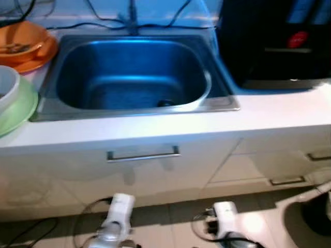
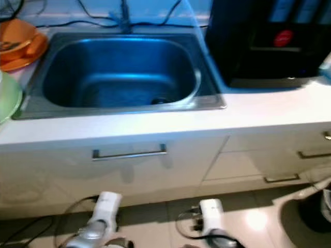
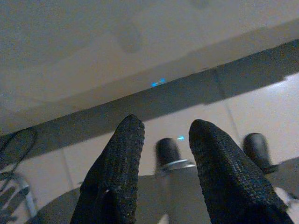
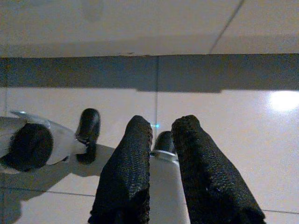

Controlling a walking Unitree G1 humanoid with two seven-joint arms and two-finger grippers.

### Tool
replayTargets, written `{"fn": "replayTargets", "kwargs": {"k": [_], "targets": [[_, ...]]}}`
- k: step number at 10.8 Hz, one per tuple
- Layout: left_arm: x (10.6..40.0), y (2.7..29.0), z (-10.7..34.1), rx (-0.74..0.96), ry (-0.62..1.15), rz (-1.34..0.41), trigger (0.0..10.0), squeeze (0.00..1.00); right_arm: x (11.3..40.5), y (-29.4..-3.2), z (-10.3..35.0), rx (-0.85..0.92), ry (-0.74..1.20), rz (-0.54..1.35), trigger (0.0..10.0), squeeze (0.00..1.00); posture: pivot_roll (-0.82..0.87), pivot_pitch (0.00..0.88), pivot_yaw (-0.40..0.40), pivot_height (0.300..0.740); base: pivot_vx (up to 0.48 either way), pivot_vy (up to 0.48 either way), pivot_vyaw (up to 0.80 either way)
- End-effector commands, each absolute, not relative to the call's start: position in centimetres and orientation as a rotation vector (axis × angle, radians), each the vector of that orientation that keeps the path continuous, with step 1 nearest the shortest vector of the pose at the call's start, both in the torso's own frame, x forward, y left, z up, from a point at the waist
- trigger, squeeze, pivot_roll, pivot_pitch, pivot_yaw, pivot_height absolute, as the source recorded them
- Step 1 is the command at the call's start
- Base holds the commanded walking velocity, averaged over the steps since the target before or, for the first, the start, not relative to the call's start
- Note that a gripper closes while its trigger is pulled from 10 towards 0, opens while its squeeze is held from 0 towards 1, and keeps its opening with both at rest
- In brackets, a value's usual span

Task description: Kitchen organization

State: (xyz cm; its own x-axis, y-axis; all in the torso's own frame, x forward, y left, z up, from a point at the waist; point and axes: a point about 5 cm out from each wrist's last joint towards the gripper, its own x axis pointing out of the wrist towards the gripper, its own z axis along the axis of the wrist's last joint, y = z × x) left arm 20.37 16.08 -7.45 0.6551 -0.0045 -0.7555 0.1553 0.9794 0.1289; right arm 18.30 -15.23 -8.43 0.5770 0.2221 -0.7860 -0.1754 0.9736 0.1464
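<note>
Sink (image 1: 132, 72) is sitting empty, sunk into the white surface (image 1: 155, 126), while both arms are hanging low by the cabinet front. Left gripper (image 3: 166, 154) is holding its fingers (image 3: 117, 177) apart with nothing between them, and the right gripper (image 4: 161, 149) is keeping its fingers (image 4: 128, 172) slightly parted above the tiled floor (image 4: 233, 140). Head views are adding orange bowls (image 1: 23, 46), a green bowl (image 1: 13, 103), a black appliance (image 1: 274, 41) and a drawer handle (image 1: 143, 154).
</note>
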Motion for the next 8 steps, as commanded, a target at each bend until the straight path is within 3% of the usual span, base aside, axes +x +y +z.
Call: {"fn": "replayTargets", "kwargs": {"k": [1, 3, 8], "targets": [[19.8, 15.14, -7.82, 0.173, 0.872, -0.107, 10.0, 0.0, 17.7, -16.48, -8.68, 0.047, 0.954, 0.197, 10.0, 0.0, 0.09, 0.118, -0.032, 0.74, 0.0, 0.0, 0.0], [19.61, 15.25, -7.91, 0.167, 0.877, -0.09, 10.0, 0.0, 17.86, -16.46, -8.59, 0.036, 0.95, 0.215, 10.0, 0.0, 0.1, 0.132, -0.039, 0.74, 0.0, 0.0, 0.0], [19.65, 15.31, -7.9, 0.17, 0.878, -0.096, 10.0, 0.0, 17.83, -16.38, -8.63, 0.038, 0.951, 0.206, 10.0, 0.0, 0.09, 0.131, -0.031, 0.74, 0.0, 0.0, 0.55]]}}
